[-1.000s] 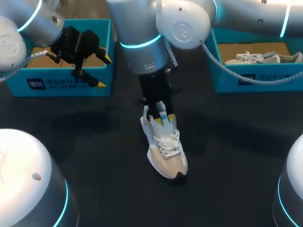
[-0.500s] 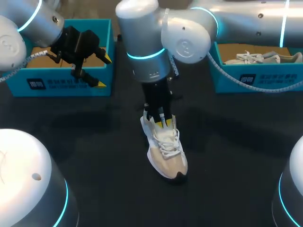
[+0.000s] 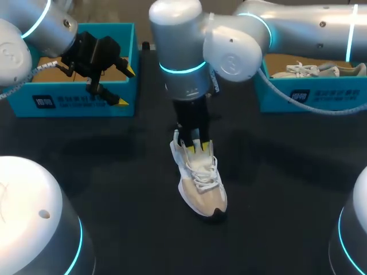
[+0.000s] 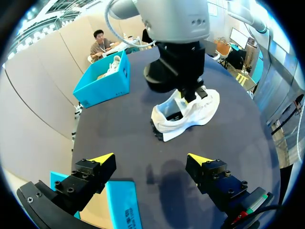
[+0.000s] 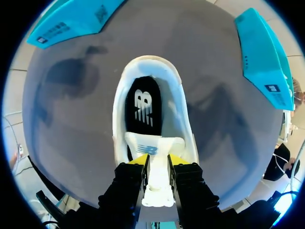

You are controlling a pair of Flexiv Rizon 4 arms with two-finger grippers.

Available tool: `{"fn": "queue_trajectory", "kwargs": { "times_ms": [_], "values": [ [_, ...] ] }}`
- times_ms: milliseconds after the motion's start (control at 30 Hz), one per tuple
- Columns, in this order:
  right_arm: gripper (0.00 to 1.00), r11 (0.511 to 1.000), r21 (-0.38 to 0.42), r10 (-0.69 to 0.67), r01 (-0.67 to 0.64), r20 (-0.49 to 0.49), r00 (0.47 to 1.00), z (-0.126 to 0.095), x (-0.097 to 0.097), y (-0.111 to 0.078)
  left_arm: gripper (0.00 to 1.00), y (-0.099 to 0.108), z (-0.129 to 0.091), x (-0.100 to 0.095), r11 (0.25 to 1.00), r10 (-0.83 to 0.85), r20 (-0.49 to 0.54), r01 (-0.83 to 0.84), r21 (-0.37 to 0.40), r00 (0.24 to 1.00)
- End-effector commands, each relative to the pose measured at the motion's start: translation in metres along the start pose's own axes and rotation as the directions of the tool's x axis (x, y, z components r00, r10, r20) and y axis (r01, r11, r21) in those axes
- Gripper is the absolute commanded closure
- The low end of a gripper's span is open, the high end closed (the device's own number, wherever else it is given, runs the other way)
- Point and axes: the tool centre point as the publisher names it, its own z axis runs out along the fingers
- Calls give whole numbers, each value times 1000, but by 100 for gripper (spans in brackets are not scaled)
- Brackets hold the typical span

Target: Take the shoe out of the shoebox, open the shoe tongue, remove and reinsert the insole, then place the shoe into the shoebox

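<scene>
Cloth, card and matt black
Mesh-cloth shoe (image 3: pixel 202 186), matt dark tabletop (image 3: pixel 114 172), smooth teal card shoebox (image 3: pixel 77 105).

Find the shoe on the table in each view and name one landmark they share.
Head view: shoe mid-table, under the right jaws.
Left wrist view: shoe ahead of the open left jaws.
Right wrist view: shoe just ahead, seen from above.
Shared landmark: tongue shut in the right jaws.
</scene>
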Motion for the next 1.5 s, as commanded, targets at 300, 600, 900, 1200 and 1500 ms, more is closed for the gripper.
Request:
{"fn": "queue_trajectory", "kwargs": {
  "times_ms": [300, 600, 900, 1200, 1500],
  "values": [
    [73, 985, -122, -122, 120, -5, 993, -47, -13, -8, 0, 0, 0, 0, 1000, 0, 0, 0, -2, 1000],
    [0, 860, -160, -481, 484, 59, 875, -67, -3, 5, 0, 0, 0, 0, 1000, 0, 0, 0, -2, 1000],
    [0, 860, -160, -481, 484, 59, 875, -67, -3, 5, 0, 0, 0, 0, 1000, 0, 0, 0, -2, 1000],
    [0, 639, -101, -742, 762, 179, 646, -61, -6, 17, 0, 0, 0, 0, 1000, 0, 0, 0, -2, 1000],
    [0, 463, -72, -861, 883, 201, 468, -56, -5, 50, 0, 0, 0, 0, 1000, 0, 0, 0, -2, 1000]
  ]
}}
